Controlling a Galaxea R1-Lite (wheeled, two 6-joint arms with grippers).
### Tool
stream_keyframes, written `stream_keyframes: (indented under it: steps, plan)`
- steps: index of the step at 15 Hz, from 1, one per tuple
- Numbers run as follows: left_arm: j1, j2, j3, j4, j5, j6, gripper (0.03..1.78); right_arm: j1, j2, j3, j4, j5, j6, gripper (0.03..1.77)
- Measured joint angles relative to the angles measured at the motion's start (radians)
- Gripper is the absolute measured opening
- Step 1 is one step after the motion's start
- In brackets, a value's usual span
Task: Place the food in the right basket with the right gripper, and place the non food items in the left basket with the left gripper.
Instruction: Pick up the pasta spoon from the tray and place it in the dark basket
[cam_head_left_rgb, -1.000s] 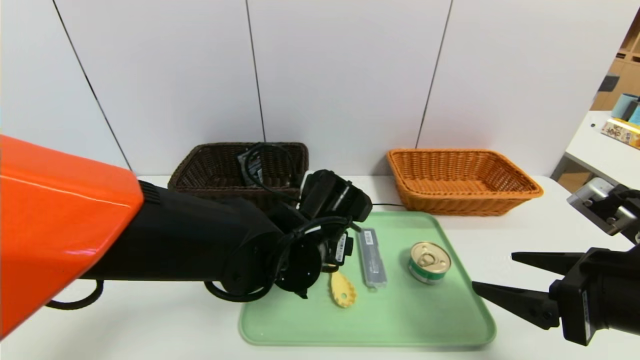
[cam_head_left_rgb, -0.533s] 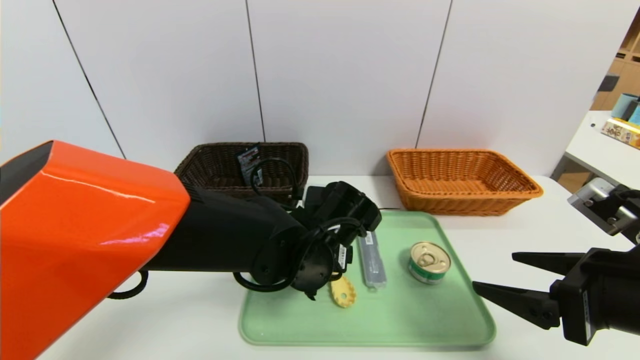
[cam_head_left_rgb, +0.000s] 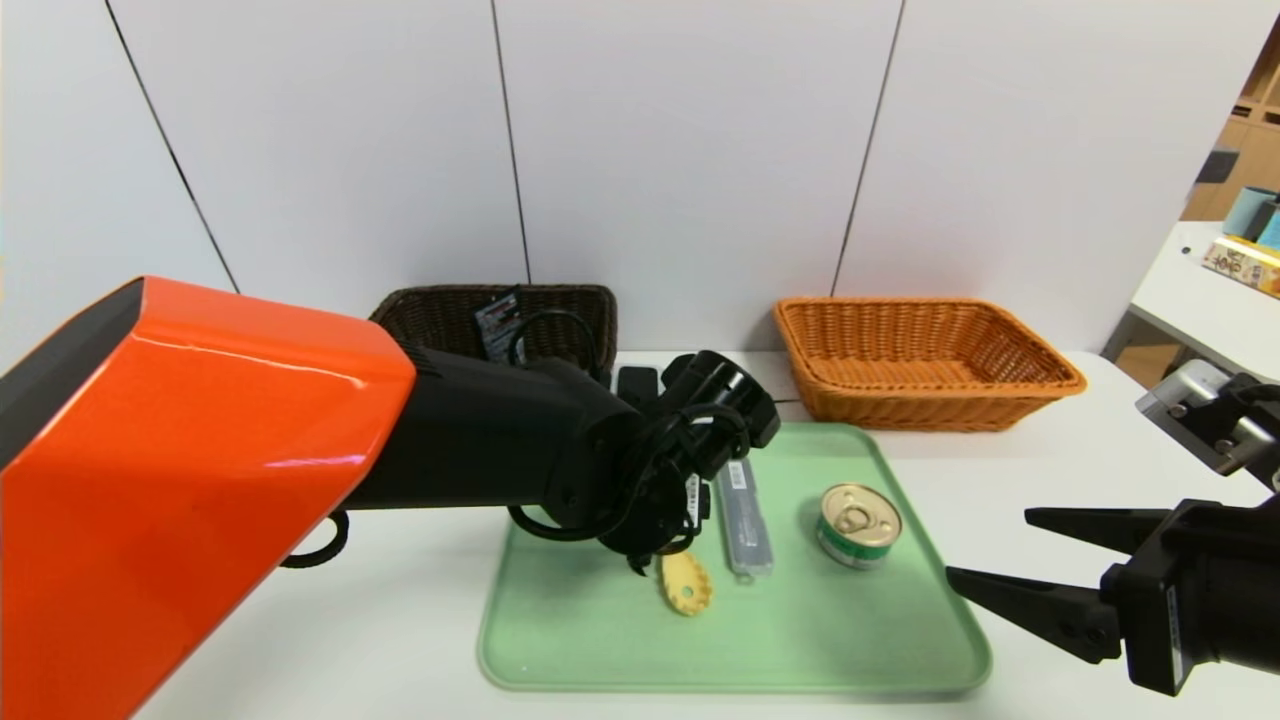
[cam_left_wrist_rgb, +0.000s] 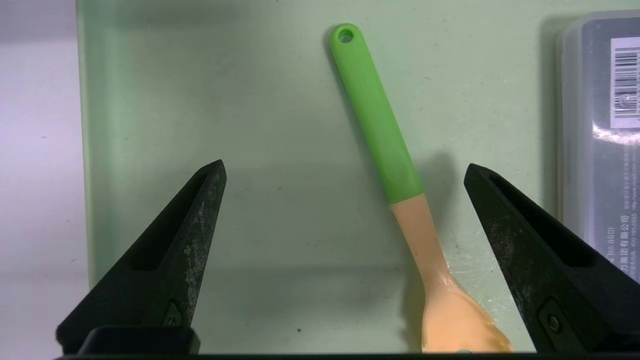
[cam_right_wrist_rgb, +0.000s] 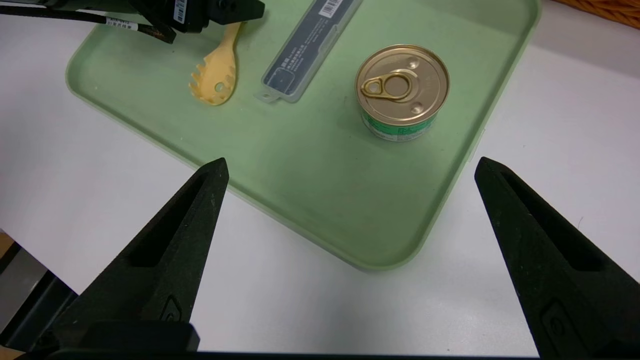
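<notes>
Left pincer (cam_left_wrist_rgb: 345, 250) spread wide over the pasta spoon (cam_left_wrist_rgb: 395, 190) on the tray (cam_left_wrist_rgb: 200, 100) for straddling its handle (nothing gripped); right pincer (cam_head_left_rgb: 1000, 560) parked, also spread, at the tray's 3 o'clock.

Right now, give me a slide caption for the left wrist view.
Open left hand poised over a green-handled spoon on the green tray.

Head camera looks down from afar – wrist cameras nearer – all sharing the tray (cam_head_left_rgb: 900, 640).

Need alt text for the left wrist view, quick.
Open left gripper hovers over a green-handled, peach-coloured pasta spoon lying on the pale green tray; a grey plastic case lies beside it.
</notes>
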Motion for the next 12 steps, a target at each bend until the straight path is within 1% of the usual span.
stream_keyframes:
  steps: [4, 9, 12]
  plan:
    - [0.004, 0.008, -0.061, 0.094, -0.013, -0.035, 1.69, 0.0, 0.0, 0.002, 0.0, 0.0, 0.001, 1.7]
    - [0.005, 0.018, -0.146, 0.203, -0.133, -0.111, 1.69, 0.0, 0.0, 0.003, 0.001, 0.0, 0.001, 1.7]
    - [0.009, 0.038, -0.161, 0.204, -0.141, -0.115, 1.69, 0.0, 0.0, 0.003, 0.001, 0.0, 0.0, 1.7]
